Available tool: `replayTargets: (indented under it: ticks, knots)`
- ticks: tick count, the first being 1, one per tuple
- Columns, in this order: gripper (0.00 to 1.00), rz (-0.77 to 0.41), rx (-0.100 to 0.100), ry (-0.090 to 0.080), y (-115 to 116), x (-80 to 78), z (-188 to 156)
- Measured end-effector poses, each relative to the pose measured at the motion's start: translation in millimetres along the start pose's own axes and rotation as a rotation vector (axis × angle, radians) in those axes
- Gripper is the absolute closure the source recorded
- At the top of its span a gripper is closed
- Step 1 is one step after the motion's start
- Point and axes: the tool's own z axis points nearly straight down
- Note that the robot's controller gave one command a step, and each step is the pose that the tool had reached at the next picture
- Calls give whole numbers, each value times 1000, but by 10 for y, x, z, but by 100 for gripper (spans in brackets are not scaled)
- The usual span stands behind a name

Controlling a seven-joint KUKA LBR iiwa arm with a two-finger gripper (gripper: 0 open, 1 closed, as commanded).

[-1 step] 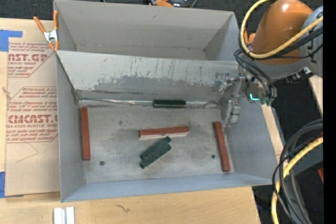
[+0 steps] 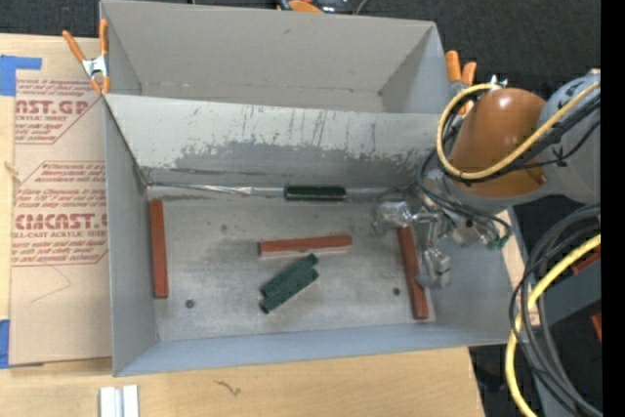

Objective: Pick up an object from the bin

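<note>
Your pincer (image 2: 428, 251) sits low at the right side of the bin (image 2: 264, 54), over the red stick (image 2: 418, 298) there, open or shut you can't tell, and nothing is lifted yet.

A long, thin reddish-brown bar (image 2: 414, 280) lies flat on the floor of the grey metal bin (image 2: 244, 112), close along the right wall. It runs nearly front to back with a slight slant, its near end just short of the front right corner. Its far end sits beneath the gripper (image 2: 426, 235); whether the two touch cannot be told.
</note>
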Motion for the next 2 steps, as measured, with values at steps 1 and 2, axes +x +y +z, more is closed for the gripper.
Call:
replayTargets:
  ticks: [1,2]
  knots:
    - [0,-253,-3,-2,128,665,-309]
    - [0,-334,-10,-3,70,553,-299]
